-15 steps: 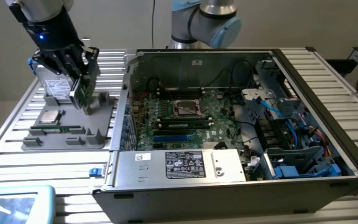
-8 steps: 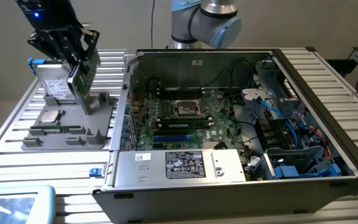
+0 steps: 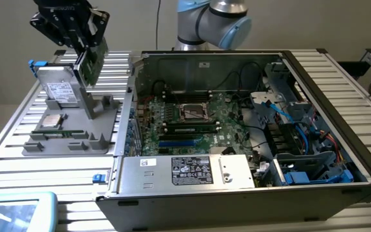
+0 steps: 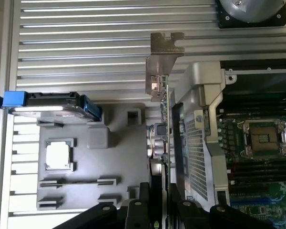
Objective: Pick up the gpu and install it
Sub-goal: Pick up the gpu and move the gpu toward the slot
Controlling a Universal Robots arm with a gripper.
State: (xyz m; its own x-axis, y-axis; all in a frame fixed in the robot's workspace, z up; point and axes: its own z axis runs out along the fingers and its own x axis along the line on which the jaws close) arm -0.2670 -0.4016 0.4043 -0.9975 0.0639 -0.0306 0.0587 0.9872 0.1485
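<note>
One slatted table beneath gpu

Open air surrounds the claw and gpu above the grey tray; the case wall and black cables hem the motherboard.
</note>
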